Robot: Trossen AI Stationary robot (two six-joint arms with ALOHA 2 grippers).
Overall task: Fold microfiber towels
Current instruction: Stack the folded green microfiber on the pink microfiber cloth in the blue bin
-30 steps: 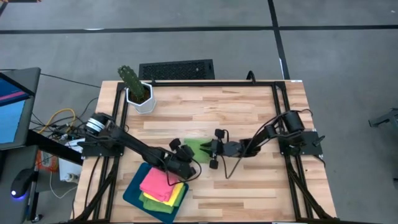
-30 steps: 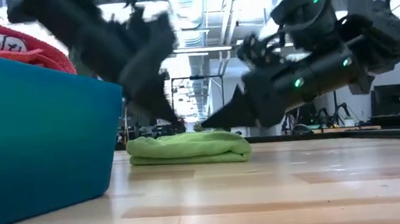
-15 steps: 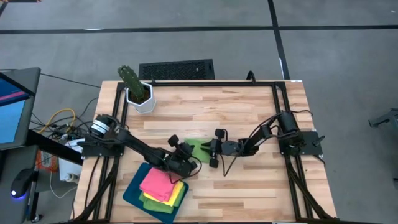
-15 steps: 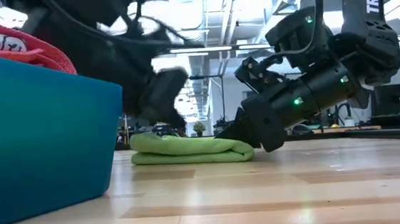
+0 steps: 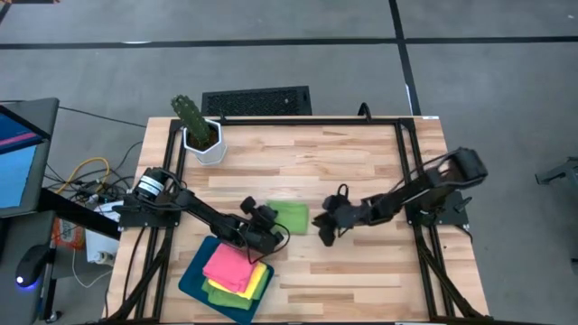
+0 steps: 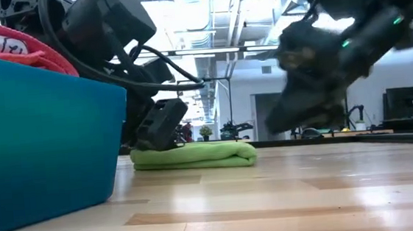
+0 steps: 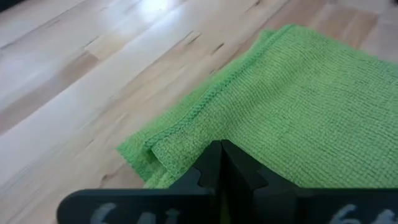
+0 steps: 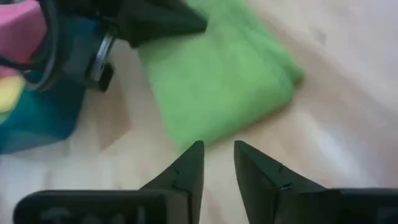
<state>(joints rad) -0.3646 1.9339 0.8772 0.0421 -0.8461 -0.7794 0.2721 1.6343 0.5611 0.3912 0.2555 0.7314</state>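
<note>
Green towel [image 5: 293, 217] folded beside teal tray [image 5: 191, 280]; left gripper [image 5: 271, 227] closed atop, right gripper [image 5: 318, 222] parted nearby.

Seen from my remote station, my two robot arms are matte black throughout, built of slim jointed links. The left black six-joint arm [image 5: 194, 213] carries a silver-ringed cylindrical motor at its base, with black cables looping around its boxy wrist. The right black six-joint arm [image 5: 406, 191] shows small green indicator lights on its wrist housing. The left gripper's black pointed fingers [image 7: 214, 171] are flat, angular wedges; the right gripper's black tapered fingers [image 8: 186, 171] look the same.
</note>
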